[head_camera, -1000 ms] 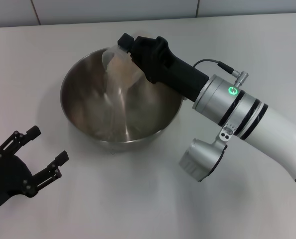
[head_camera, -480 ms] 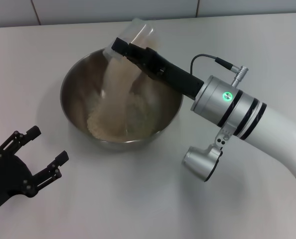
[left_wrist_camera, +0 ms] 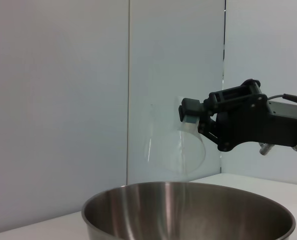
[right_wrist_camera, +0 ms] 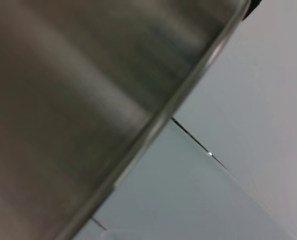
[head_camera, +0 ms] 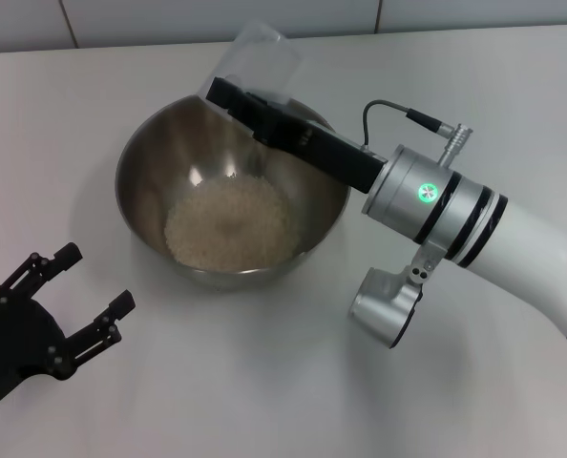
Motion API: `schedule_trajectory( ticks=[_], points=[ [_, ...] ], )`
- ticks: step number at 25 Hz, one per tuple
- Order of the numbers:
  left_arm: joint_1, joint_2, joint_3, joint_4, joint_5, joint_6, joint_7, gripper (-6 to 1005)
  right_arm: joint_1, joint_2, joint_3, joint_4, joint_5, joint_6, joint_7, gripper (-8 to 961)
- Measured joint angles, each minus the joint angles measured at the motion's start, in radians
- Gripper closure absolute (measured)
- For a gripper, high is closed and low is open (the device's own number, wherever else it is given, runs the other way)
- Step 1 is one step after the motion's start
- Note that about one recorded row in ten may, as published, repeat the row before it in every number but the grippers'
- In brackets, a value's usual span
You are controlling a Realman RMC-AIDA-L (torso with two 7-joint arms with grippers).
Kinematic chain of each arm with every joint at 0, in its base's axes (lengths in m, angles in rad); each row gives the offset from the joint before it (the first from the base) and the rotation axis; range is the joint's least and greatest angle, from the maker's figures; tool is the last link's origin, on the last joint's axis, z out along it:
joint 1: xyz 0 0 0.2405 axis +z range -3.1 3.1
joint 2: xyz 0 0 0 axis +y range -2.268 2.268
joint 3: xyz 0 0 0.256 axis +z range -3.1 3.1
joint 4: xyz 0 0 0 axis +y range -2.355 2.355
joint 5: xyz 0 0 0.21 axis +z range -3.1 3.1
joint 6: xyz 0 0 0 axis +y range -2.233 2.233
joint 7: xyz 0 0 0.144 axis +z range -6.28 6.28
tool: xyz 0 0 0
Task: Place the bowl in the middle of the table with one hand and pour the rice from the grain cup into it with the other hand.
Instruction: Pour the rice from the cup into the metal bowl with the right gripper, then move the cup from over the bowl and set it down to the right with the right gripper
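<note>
The clear grain cup (head_camera: 257, 63), now emptied, is clamped upside down in the right hand (head_camera: 228, 93) above the far rim of the shiny steel bowl (head_camera: 150, 162). A pale mound of rice (head_camera: 230, 223) is held in the bowl on the white tabletop (head_camera: 264, 382). The left hand (head_camera: 78, 301) is kept spread and empty near the bowl.

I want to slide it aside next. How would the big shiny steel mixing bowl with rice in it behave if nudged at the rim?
The round stainless-steel mixing bowl would probably slide easily: smooth metal on the smooth white table. Its curved sides suggest a rim push may rock it. The pile of white rice adds low weight, probably steadying it.
</note>
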Motion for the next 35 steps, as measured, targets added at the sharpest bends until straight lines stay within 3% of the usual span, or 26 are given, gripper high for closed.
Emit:
schedule_trajectory(
  ticks=[8, 15, 18, 20, 22, 23, 24, 27, 28, 31, 33, 34, 35],
  points=[
    [-0.001, 0.000, 0.000, 0.000, 0.004, 0.000, 0.000, 151, -0.008, 0.000, -0.003, 0.000, -0.004, 0.000, 0.010, 919],
    [-0.002, 0.000, 0.000, 0.000, 0.007, 0.000, 0.000, 151, -0.028, 0.001, 0.009, 0.019, 0.004, -0.016, 0.287, 918],
    [-0.001, 0.000, 0.000, 0.000, 0.007, 0.000, 0.000, 151, -0.059, 0.001, 0.059, 0.062, 0.008, -0.026, 0.566, 918],
    [-0.001, 0.000, 0.000, 0.000, 0.007, -0.001, 0.000, 151, -0.065, 0.001, 0.071, 0.070, 0.008, -0.029, 0.641, 918],
    [-0.004, 0.000, 0.000, 0.000, 0.007, -0.001, 0.000, 151, -0.080, 0.001, 0.093, 0.074, 0.008, -0.053, 1.020, 919],
    [-0.004, 0.000, 0.000, 0.000, 0.007, -0.001, 0.000, 151, -0.080, 0.001, 0.093, 0.074, 0.008, -0.053, 1.020, 919],
    [-0.004, 0.000, 0.000, 0.000, 0.007, 0.000, 0.000, 151, -0.085, 0.001, 0.097, 0.067, 0.008, -0.058, 1.210, 919],
    [-0.005, 0.000, 0.000, 0.000, 0.007, 0.000, 0.000, 151, -0.086, 0.001, 0.101, 0.063, 0.008, -0.059, 1.291, 919],
    [-0.005, 0.000, 0.000, 0.000, 0.007, 0.000, 0.000, 151, -0.088, 0.000, 0.112, 0.051, 0.008, -0.058, 1.475, 919],
    [-0.005, 0.000, 0.000, 0.000, 0.007, 0.001, 0.000, 151, -0.088, 0.000, 0.119, 0.038, 0.008, -0.054, 1.640, 919],
    [-0.006, 0.000, 0.000, 0.000, 0.006, 0.002, 0.000, 151, -0.088, -0.001, 0.134, 0.020, 0.008, -0.042, 1.915, 919],
    [-0.006, 0.000, 0.000, 0.000, 0.006, 0.002, 0.000, 151, -0.088, -0.001, 0.134, 0.020, 0.008, -0.042, 1.915, 919],
    [-0.006, 0.000, 0.000, 0.000, 0.005, 0.003, 0.000, 151, -0.087, -0.001, 0.141, 0.009, 0.008, -0.031, 2.066, 919]
  ],
)
